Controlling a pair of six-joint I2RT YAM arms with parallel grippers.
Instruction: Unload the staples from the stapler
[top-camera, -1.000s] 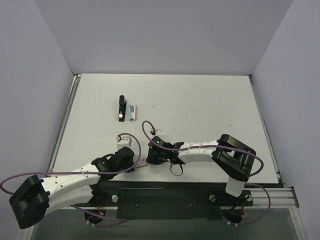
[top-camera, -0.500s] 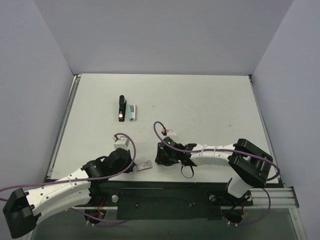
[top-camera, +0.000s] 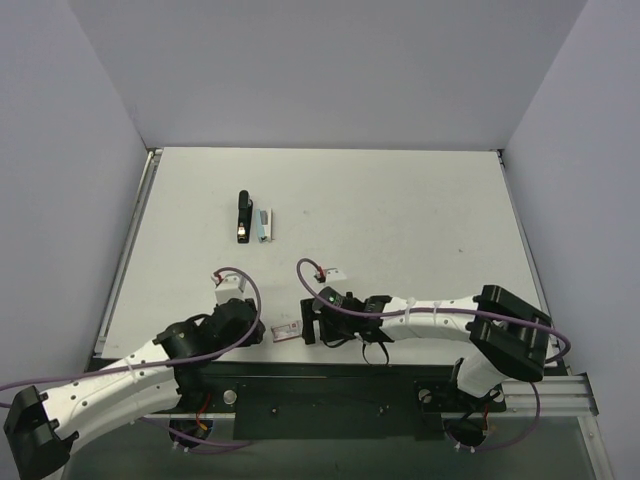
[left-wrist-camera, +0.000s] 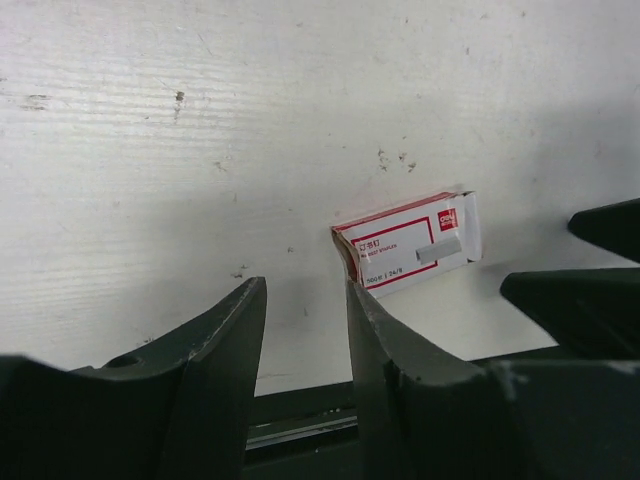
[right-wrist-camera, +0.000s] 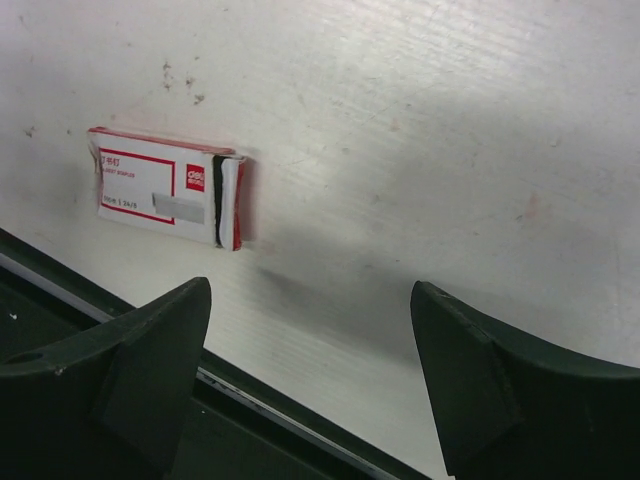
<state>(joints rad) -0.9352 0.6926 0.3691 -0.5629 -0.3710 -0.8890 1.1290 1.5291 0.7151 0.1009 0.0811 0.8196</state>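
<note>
The black stapler (top-camera: 242, 217) lies left of the table's centre, well beyond both arms. Neither wrist view shows it. Close to the front edge, a small red-and-white box (top-camera: 288, 331) lies flat between the two grippers. My left gripper (top-camera: 262, 334) is just left of the box, open and empty; in the left wrist view the box (left-wrist-camera: 408, 241) sits past the gripper's (left-wrist-camera: 305, 295) right finger. My right gripper (top-camera: 311, 329) stands wide open on the other side. In the right wrist view the box (right-wrist-camera: 165, 197) is ahead and to the left of that gripper (right-wrist-camera: 310, 295).
A pale teal oblong piece (top-camera: 263, 225) lies right beside the stapler. The table's front edge and black rail (right-wrist-camera: 260, 410) run directly under both grippers. The right gripper's fingers (left-wrist-camera: 590, 285) show at the right of the left wrist view.
Both grippers have opened and drawn apart. The red-and-white box lies on the table between them.
</note>
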